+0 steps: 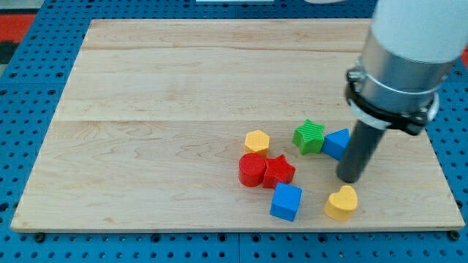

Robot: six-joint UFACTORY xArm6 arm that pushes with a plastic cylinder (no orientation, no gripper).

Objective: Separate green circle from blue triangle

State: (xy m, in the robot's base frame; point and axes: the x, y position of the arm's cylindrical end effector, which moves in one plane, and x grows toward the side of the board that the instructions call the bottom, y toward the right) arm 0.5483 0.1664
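Observation:
A blue triangle [336, 143] lies on the wooden board [183, 95] at the view's right. A green block [309, 136] sits just left of it, nearly touching; its shape reads as a star. No green circle shows. My tip [350, 178] rests on the board just below and slightly right of the blue triangle, close to it. The rod partly covers the triangle's right edge.
A yellow hexagon [257, 141] lies left of the green block. A red circle [251, 169] and a red star [278, 172] touch each other below it. A blue cube [286, 201] and a yellow heart [341, 203] lie near the board's bottom edge.

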